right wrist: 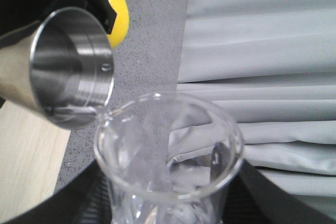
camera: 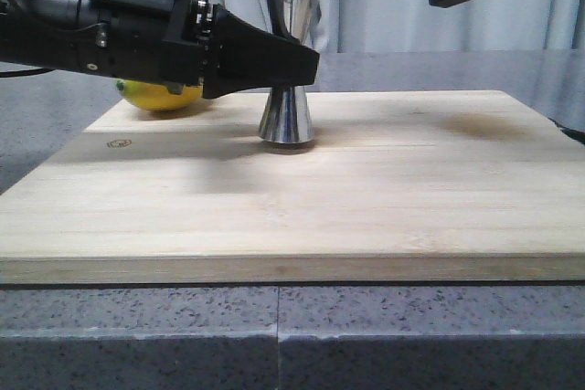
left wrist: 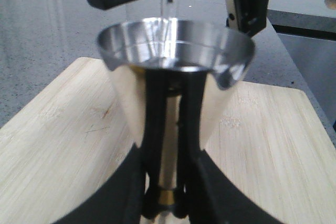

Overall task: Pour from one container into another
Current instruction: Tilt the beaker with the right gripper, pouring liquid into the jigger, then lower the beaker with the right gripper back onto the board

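Steel jigger (camera: pixel 287 116): upright on wooden board (camera: pixel 384 189), waist clamped by left gripper (camera: pixel 306 66); glass beaker (right wrist: pixel 168 156): held tilted in right gripper (right wrist: pixel 168 203), lip over jigger's rim, liquid streaming in; lemon (camera: pixel 160 95) behind

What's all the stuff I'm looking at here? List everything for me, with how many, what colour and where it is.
steel jigger: one, shiny silver with a thin gold band at the waist, standing upright on the board, clamped at its waist
glass beaker: one, clear, tilted above the jigger's mouth, liquid running from its lip into the cup
lemon: one, yellow, at the board's far left, behind the left arm
wooden board: one, pale wood, on the counter
counter: one, grey speckled stone, beneath the board
curtain: one, pale grey, behind the table
left gripper: one, black, shut on the jigger's waist
right gripper: one, black, holding the beaker
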Motion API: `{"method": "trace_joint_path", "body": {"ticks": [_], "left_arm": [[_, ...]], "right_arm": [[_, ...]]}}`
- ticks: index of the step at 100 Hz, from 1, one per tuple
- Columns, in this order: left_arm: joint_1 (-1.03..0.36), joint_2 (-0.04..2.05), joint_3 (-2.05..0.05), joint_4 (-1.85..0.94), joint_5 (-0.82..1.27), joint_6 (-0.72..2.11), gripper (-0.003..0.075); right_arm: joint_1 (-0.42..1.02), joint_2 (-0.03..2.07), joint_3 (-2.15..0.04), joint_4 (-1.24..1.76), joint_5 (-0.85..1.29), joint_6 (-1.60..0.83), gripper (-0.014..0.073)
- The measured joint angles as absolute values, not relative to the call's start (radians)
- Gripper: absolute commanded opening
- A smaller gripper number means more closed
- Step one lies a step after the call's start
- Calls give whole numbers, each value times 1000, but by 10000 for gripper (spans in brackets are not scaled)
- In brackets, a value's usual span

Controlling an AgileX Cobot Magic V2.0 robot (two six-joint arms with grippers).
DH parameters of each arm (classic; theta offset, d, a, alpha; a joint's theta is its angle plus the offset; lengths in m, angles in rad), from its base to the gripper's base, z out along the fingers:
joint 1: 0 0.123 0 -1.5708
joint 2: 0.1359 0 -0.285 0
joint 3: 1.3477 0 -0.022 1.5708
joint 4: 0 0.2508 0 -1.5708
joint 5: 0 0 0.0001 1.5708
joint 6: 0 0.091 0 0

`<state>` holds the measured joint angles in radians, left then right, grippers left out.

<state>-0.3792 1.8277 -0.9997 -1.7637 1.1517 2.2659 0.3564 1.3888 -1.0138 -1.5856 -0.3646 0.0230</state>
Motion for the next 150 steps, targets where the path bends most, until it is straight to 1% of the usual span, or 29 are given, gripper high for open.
{"method": "trace_joint_path", "body": {"ticks": [55,67,94,105,120,150], "left_arm": [[-379,1828,-1000,-1764,1152,2266,70],[-379,1828,-1000,-1764,1152,2266,71],[-379,1828,-1000,-1764,1152,2266,70],[-379,1828,-1000,-1764,1152,2266,70],[-379,1828,-1000,-1764,1152,2266,70],[-379,1828,-1000,-1764,1152,2266,70]], "right_arm": [[356,1389,-1014,-1571,-365,12,300],[356,1389,-1014,-1511,-365,12,300],[356,1389,-1014,-1266,-351,40,300],[350,1389,-1014,-1187,-342,92,300],[306,1389,-1014,-1089,-332,190,300],[193,1389,-994,-1025,-349,504,300]]}}
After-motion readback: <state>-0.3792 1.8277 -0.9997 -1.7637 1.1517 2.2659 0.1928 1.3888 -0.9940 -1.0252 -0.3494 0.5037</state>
